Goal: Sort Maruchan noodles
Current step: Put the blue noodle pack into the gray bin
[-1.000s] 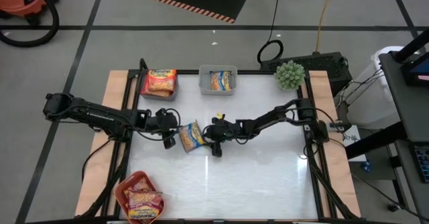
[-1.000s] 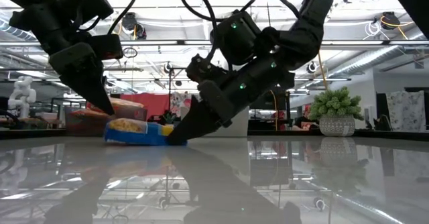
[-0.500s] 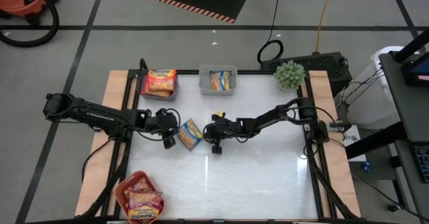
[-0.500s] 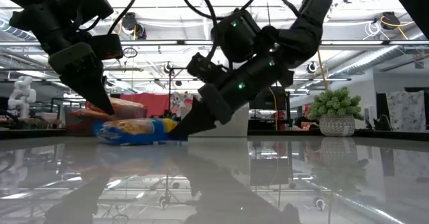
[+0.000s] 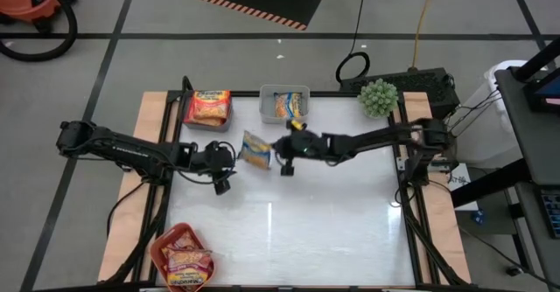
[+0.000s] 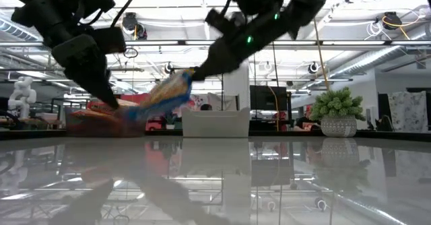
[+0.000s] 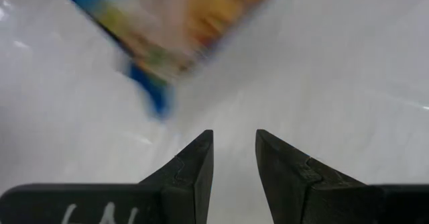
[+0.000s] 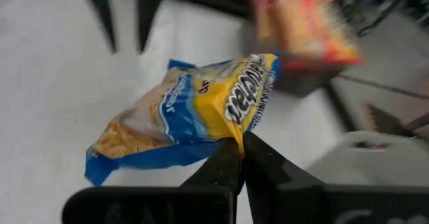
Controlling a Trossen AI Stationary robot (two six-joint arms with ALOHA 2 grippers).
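A blue-and-yellow noodle packet [image 5: 255, 149], crumpled and tilted, is clamped at one edge by the right gripper [image 5: 278, 152] and held above the table [image 5: 332, 222], just in front of the grey bin [image 5: 284, 105]. Half a second earlier it was lying on the table farther from that bin. The left gripper [image 5: 224, 171], fingers slightly apart, is kept near the packet, empty. An orange packet [image 5: 208, 107] is seen beside the bin.
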